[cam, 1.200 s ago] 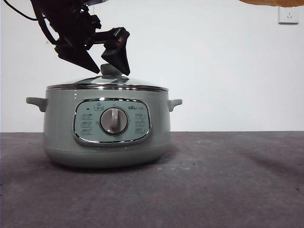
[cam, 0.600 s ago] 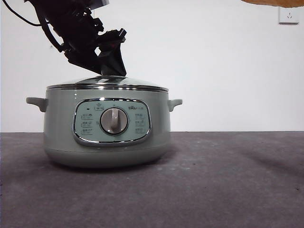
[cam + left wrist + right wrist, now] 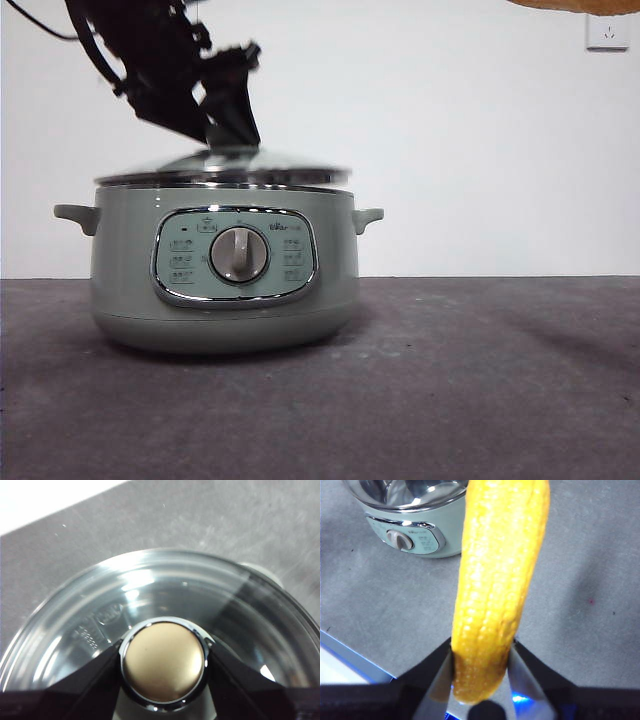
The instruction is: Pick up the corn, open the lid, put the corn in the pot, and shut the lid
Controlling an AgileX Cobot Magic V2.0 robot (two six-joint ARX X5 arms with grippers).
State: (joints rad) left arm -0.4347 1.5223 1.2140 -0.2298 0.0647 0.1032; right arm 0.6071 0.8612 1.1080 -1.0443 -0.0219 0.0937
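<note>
Left gripper point(image 3: 162, 667): two black wedge jaws clamped on the knob from either side — in the front view the dark arm comes down from 11 o'clock onto the lid's centre point(image 3: 222, 135).
Knob point(image 3: 163, 661): round, smooth, satin gold-toned cap ringed in bright chrome; hidden behind the jaws in the front view.
Lid point(image 3: 222, 168): shallow glass dome with a chrome rim, sitting slightly tilted over the pot, its left edge a touch lower; the glass point(image 3: 150, 587) throws pale streaky reflections.
Pot point(image 3: 225, 270): broad, round, matte sage-green body with a stubby handle at 3 and at 9 o'clock; a chrome-framed rounded panel on its face carries a silver dial point(image 3: 240, 254).
Right gripper point(image 3: 481, 672): black jaws pinching the lower end of the corn, held well above the table and apart from the pot point(image 3: 410, 532), which lies at 11 o'clock from it.
Corn point(image 3: 495, 580): long, gently curved yellow cob, rows of small bumpy kernels; only an orange sliver shows at the front view's top right corner point(image 3: 570, 5).
Table point(image 3: 480, 380): dark grey, finely speckled, felt-like surface — flat under the pot.
</note>
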